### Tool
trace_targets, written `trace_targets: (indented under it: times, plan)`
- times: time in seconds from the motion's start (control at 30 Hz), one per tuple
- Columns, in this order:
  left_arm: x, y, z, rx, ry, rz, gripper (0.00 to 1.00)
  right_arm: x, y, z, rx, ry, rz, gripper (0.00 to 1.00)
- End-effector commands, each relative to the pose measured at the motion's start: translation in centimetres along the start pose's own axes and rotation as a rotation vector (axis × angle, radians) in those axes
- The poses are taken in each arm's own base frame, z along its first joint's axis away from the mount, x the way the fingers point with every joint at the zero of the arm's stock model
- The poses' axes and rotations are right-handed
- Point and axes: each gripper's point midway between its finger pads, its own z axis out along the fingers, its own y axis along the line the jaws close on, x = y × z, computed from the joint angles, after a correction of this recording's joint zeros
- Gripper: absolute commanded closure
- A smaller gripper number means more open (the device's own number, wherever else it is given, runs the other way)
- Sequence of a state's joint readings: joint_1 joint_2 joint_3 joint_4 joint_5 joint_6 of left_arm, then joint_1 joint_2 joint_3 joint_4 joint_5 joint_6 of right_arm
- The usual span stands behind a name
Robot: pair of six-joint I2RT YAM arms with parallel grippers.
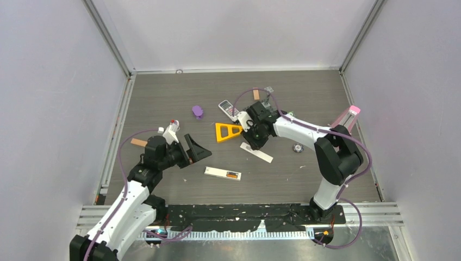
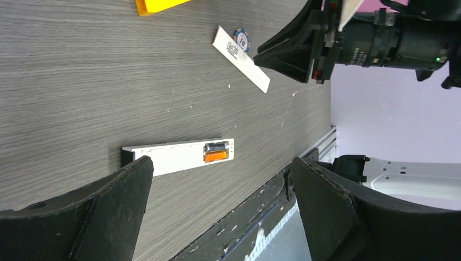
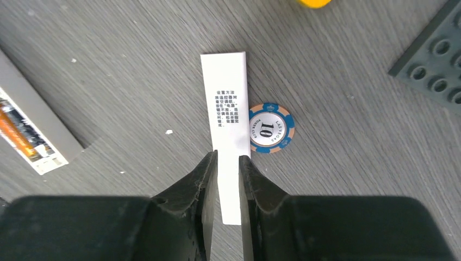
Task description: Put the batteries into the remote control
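Dark table [image 1: 163,92]: remote [image 2: 174,156] lies just ahead of released left claw [image 2: 220,166], long axis across its gap (left arm nearer). Right claw [image 3: 228,157] nearly closed astride white strip [image 3: 225,92]; cannot tell if grasping.

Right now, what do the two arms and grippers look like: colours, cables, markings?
Both the left arm and right arm have white links with chunky black joints; a purple cable loops along each. The left gripper and right gripper have matte black wedge-shaped fingers. No markings are legible.
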State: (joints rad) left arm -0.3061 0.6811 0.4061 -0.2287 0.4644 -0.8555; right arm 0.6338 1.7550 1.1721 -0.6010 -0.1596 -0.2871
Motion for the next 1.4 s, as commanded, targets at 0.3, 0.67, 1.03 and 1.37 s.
trace_targets:
  times: [0.3,0.67,1.03,1.37]
  plan:
    - [-1.7,-2.1,1.9,0.096,-0.028,0.042,0.04,-1.9,-0.3,-0.5,0.073,-0.050,0.024,0.38]
    - [-2.1,-1.2,1.1,0.038,-0.073,0.069,0.05,-5.5,0.3,1.5,0.085,-0.083,-0.056,0.33]
    - [-2.1,-0.7,0.8,0.007,-0.073,0.079,0.05,-6.0,-0.6,3.3,0.097,-0.027,-0.107,0.42]
    - [-2.0,-0.6,0.8,-0.002,-0.069,0.080,0.05,-4.3,-0.5,4.1,0.041,0.057,-0.090,0.51]
